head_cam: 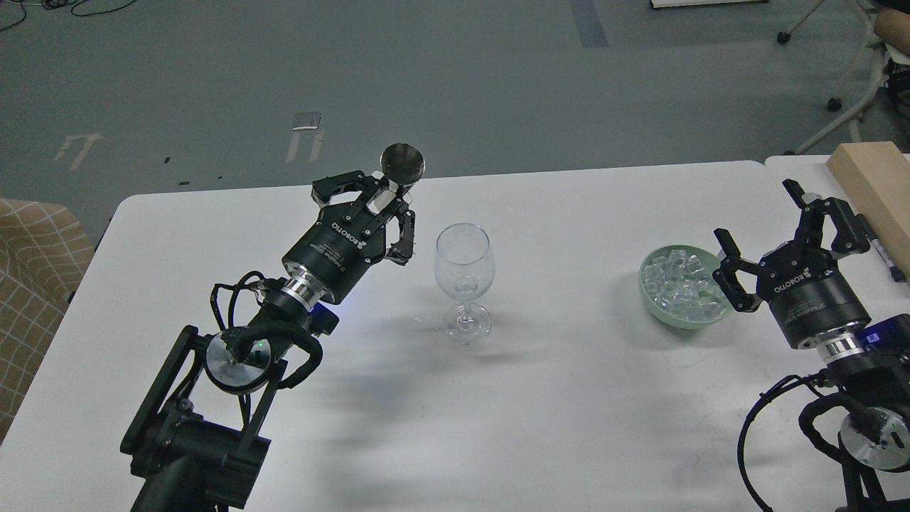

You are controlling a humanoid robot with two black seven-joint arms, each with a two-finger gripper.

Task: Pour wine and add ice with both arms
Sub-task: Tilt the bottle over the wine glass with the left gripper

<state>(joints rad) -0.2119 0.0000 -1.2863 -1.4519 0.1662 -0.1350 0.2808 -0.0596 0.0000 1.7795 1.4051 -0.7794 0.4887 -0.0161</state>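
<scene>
A clear stemmed wine glass (464, 281) stands upright in the middle of the white table (569, 398); it looks empty. My left gripper (380, 203) is shut on a small steel measuring cup (402, 164), held upright above the table just left of and behind the glass's rim. A pale green bowl (657, 310) at the right holds several small clear ice cubes (679, 286). My right gripper (764, 231) is open and empty, right beside the bowl's right rim.
A light wooden block (874, 188) lies on a second table at the far right, with a black marker (887, 261) next to it. A tan checked seat (32, 284) sits off the table's left edge. Chair legs stand on the floor behind.
</scene>
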